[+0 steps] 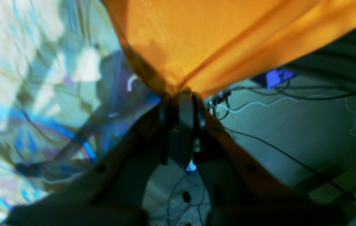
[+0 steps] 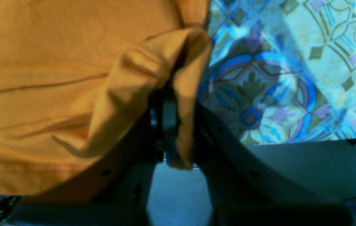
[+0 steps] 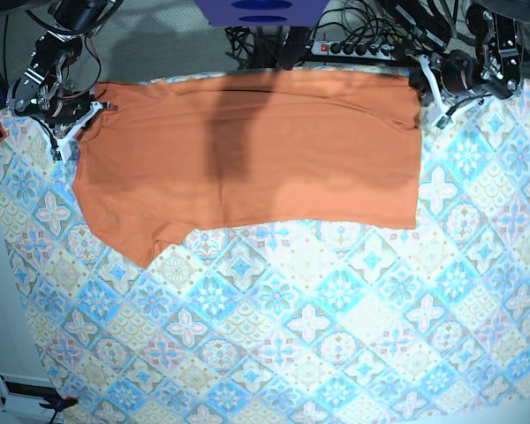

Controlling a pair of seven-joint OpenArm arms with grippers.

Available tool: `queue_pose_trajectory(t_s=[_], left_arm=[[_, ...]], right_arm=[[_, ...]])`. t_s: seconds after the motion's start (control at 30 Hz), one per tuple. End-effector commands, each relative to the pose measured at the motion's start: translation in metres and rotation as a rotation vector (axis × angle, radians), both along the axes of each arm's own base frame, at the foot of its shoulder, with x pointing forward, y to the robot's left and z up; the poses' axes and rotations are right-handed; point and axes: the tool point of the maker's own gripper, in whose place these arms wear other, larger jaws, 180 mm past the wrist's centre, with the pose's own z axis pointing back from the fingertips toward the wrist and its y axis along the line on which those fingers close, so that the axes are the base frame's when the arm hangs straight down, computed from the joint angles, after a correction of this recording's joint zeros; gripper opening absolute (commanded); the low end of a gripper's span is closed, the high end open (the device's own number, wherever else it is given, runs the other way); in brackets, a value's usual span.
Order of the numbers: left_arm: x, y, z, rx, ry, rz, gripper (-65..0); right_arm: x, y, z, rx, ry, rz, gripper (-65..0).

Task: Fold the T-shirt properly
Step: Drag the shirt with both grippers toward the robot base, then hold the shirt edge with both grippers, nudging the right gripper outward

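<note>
- T-shirt (image 3: 247, 159): orange, spread wide across the far half of the table, stretched between the two arms along the far edge. The near hem runs fairly straight on the left-arm side, while one sleeve hangs down toward the near side at the right-arm end.
- Cloth looks taut along the top; probably held so by both arms pulling apart, to flatten it before a fold or to carry the far edge over.
- Left gripper (image 1: 181, 94): closed on a bunched corner of the T-shirt, folds radiating from the pinch. Floor and cables show beyond it, so this corner sits at or past the table edge.
- Right gripper (image 2: 173, 103): clamped on a thick gather of cloth, with a flap hanging between the jaws.
- Tablecloth (image 3: 336, 336): blue-and-cream tile pattern, bare on the near half, leaving room to lay a fold.
</note>
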Motion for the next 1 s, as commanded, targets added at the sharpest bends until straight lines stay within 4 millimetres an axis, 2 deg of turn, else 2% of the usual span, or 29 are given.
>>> queue_pose_trajectory(t_s=[0.0, 0.13, 0.27, 0.4, 0.57, 0.63, 0.83, 0.97], left_arm=[[-0.003, 0.012, 0.001, 0.039, 0.012, -0.005, -65.0], [-0.004, 0.015, 0.001, 0.058, 0.017, -0.01, -65.0], [-0.004, 0.015, 0.001, 0.056, 0.016, -0.01, -65.0], [-0.003, 0.015, 0.001, 0.056, 0.015, -0.01, -65.0], [-0.002, 0.015, 0.001, 0.057, 0.011, -0.008, -65.0], [0.006, 0.016, 0.003, 0.059, -0.005, -0.009, -65.0], [0.009, 0.016, 0.004, 0.061, -0.009, -0.009, -65.0], [0.009, 0.016, 0.004, 0.061, -0.009, -0.009, -65.0]], right_arm=[[-0.02, -0.012, -0.002, -0.046, 0.089, 0.002, -64.3], [-0.015, -0.013, 0.003, -0.058, 0.074, 0.009, -61.3], [0.0, -0.018, 0.023, -0.106, 0.014, 0.024, -53.6], [0.008, -0.021, 0.035, -0.134, -0.021, 0.031, -46.6], [0.013, -0.02, 0.037, -0.138, -0.033, 0.035, -40.4], [0.014, -0.021, 0.038, -0.139, -0.034, 0.037, -39.2], [0.028, -0.022, 0.042, -0.138, -0.062, 0.034, -37.8], [0.028, -0.022, 0.043, -0.14, -0.064, 0.034, -32.1]])
